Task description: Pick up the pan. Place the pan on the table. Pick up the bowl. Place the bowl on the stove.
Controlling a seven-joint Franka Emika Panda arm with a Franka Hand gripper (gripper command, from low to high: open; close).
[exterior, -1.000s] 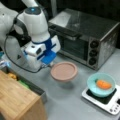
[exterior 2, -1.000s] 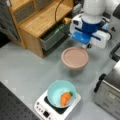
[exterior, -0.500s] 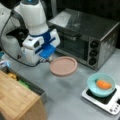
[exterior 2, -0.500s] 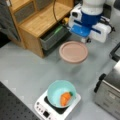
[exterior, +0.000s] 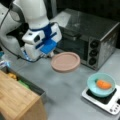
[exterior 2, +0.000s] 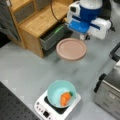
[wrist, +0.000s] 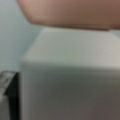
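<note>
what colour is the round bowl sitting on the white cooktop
Light teal bowl, clearest in a front view.

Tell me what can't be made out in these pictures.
- Gripper: in both front views the arm's blue and white body hides its fingers, so its hold on the pan does not show.
- Pan handle: hidden under that body in both front views.
- Wrist view: a blurred pink edge at the top and a grey mass below, unidentifiable.
- Stove: buttons too small to read.

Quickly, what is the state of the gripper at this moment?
Gripper: shut on the pan, holding it in the air above the table.
</note>
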